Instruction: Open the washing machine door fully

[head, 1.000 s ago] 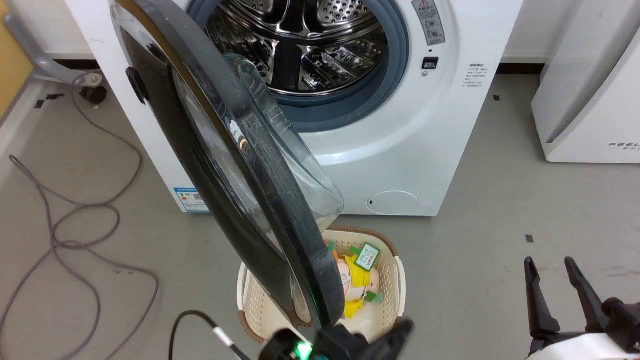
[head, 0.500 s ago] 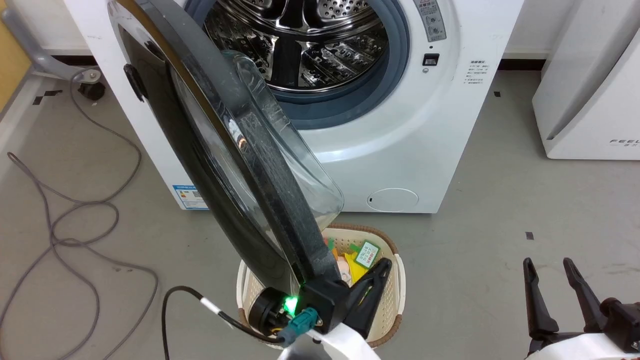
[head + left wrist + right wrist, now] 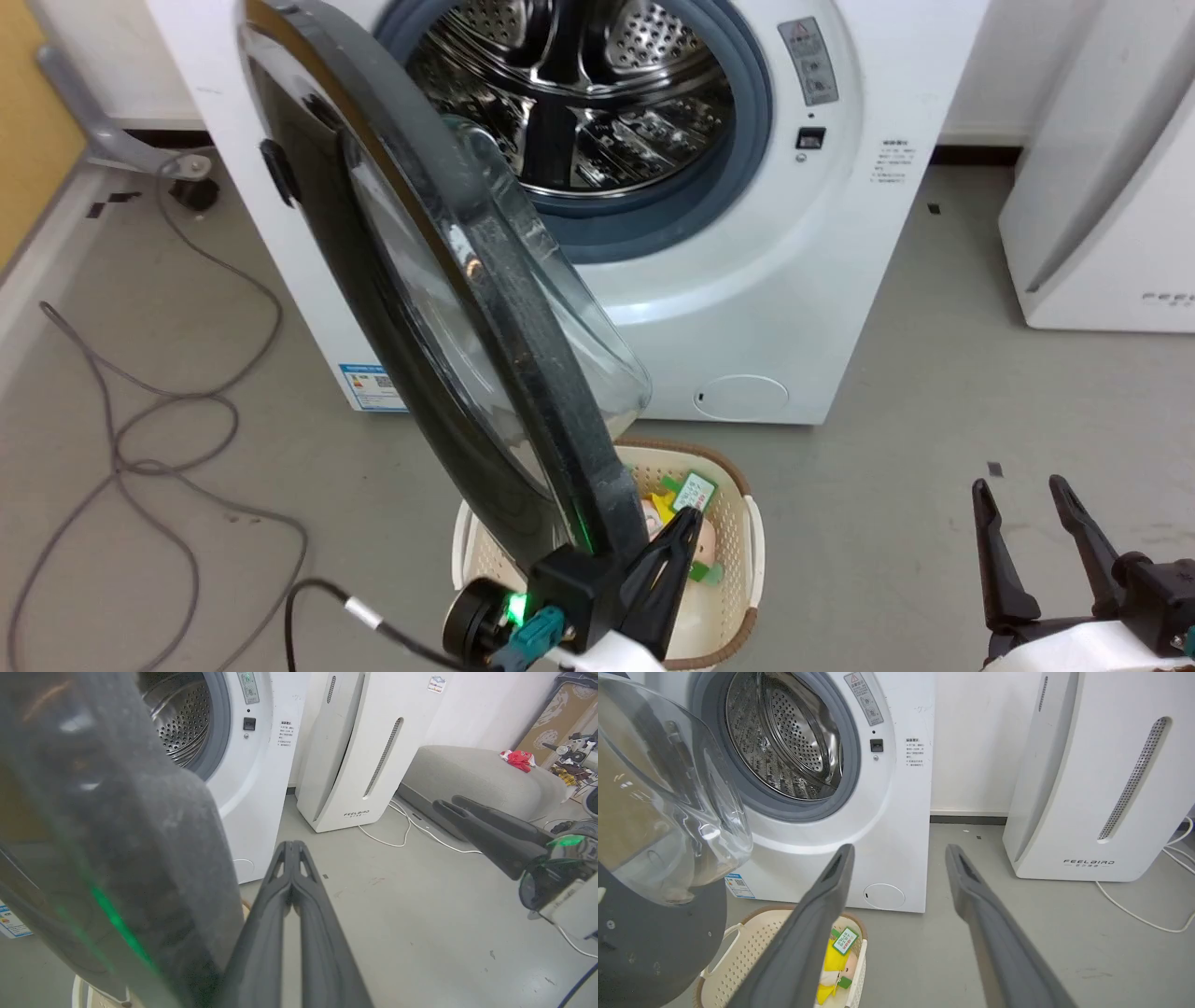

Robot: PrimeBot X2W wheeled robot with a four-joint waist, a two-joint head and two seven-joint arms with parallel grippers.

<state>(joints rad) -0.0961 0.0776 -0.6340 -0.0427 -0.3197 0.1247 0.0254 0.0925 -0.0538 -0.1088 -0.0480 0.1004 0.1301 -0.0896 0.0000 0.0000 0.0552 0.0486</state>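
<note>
Washing machine door [image 3: 439, 308] – swung out from the washing machine [image 3: 747, 308] and hinged on the machine's left side. It stands nearly edge-on in the head view, and its clear glass bowl [image 3: 597, 364] bulges to the right. The steel drum [image 3: 579, 103] and grey gasket [image 3: 738, 140] are exposed behind it.

Left gripper [image 3: 292, 847] sits at the door's lower rim on the inner-face side. Its fingers [image 3: 271, 914] are pressed together with nothing between them (whether they touch the rim can't be told).

Right gripper [image 3: 1018, 485] – low on the right over bare floor, well apart from the door, with its fingers spread and empty.

A cream basket [image 3: 747, 523] sits on the floor under the door's bottom edge, holding yellow items and a green tag. A grey cable [image 3: 140, 411] loops on the left, and a white appliance [image 3: 1102, 233] stands on the right.
</note>
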